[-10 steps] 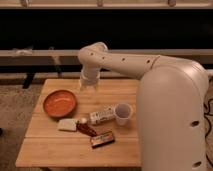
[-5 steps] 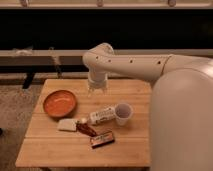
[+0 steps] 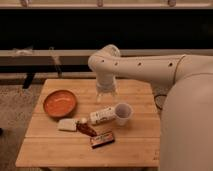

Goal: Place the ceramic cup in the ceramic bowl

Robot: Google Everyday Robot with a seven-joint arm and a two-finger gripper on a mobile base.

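Note:
The ceramic cup (image 3: 123, 113) is small and white and stands upright right of the table's middle. The ceramic bowl (image 3: 60, 103) is shallow and orange-red and sits on the left part of the wooden table (image 3: 135, 145). My gripper (image 3: 106, 94) points down over the table's far middle, just behind and left of the cup and well right of the bowl. It holds nothing that I can see.
A white labelled bottle (image 3: 102, 116) lies on its side right next to the cup on its left. A pale packet (image 3: 66, 125), a dark snack (image 3: 86, 129) and a brown bar (image 3: 102, 139) lie near the front. My large white arm fills the right side.
My arm has swung to the right, from beside the bowl toward the cup, and the gripper now hangs about as high as before over the table's middle. The objects have not moved.

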